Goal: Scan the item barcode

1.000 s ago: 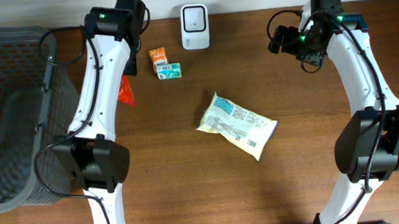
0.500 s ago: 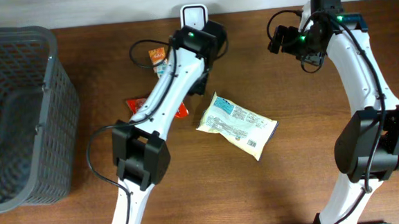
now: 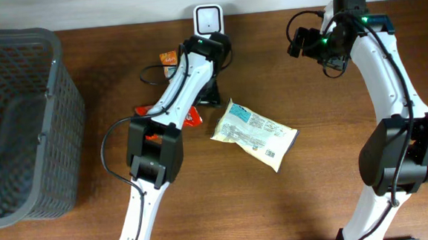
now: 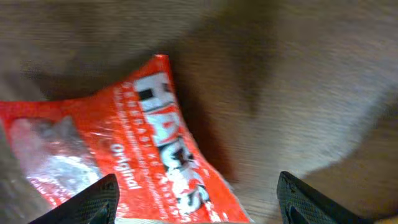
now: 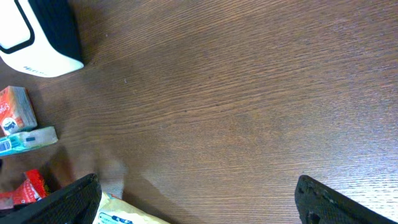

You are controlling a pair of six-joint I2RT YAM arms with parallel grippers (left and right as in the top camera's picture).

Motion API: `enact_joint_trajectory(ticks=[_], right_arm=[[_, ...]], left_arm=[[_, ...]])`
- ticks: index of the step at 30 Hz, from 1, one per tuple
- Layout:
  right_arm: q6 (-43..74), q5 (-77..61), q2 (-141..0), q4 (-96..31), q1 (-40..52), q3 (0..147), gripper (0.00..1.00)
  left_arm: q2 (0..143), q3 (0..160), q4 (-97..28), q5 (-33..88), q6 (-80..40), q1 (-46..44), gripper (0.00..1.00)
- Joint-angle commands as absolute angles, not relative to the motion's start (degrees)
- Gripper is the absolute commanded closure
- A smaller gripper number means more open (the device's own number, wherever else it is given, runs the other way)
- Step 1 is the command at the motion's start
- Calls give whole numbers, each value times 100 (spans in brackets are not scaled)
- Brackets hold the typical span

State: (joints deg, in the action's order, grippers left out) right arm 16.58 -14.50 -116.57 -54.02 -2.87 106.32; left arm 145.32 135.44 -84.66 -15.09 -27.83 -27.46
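1. The red packet point(image 4: 124, 155) lies flat on the brown desk point(image 3: 316, 203).
2. It has white letters on it, and you can read the word "Original".
3. From above, the red packet point(image 3: 193, 117) is in front of the white scanner point(image 3: 208, 18) and just beside the yellow and blue snack bag point(image 3: 253, 134).
4. The left arm point(image 3: 182, 85) reaches over the packet and hides part of it.
5. The left jaws are wide apart, just above the red packet. They are not squeezing it.
6. The picture from the left wrist is a bit blurry.
7. The right arm point(image 3: 378, 58) is up at the far right side of the desk, well apart from the red packet.
8. The right jaws are wide apart too, with only bare desk under them.
9. A small orange pack point(image 3: 168, 58) sits left of the scanner.
10. The right wrist picture also shows a small green and white pack point(image 5: 25, 140) next to the orange one.
11. A big grey basket point(image 3: 21, 124) stands at the left end of the desk.
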Motion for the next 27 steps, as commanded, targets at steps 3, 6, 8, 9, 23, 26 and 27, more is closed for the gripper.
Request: enact_joint_trajectory(ticks=[3,6,8,9,23,26,27], right_arm=[[1702,-1457,-11566,-5404,-303,10667,2],[1699,-1457,-11566,-5404,-303,10667,2],[1702,-1457,-11566,-5404,-303,10667,2],[1702,-1457,-11566,-5404,-303,10667,2],[1699,-1457,-11566,-5404,-303,10667,2],[1702,-1457,-11566,-5404,-303,10667,2],[1702,-1457,-11566,-5404,-303,10667,2]], left_arm=[[15085,13566,-8471,-2346,-3153,-2711,26],[15235,13563,-8442,-2333,-3153,-2655,43],[15235,13563,-8442,-2290,-3146,-2628,83],[15235,13563,-8449,-2158,-3142,-2628,100],[15194,17705,-9218,3612,-1380,-2602,100],[15205,17705,-9050,3741,-1050,-2617,100],[15229,17705,-8927,3691,-1050,-2606,100]])
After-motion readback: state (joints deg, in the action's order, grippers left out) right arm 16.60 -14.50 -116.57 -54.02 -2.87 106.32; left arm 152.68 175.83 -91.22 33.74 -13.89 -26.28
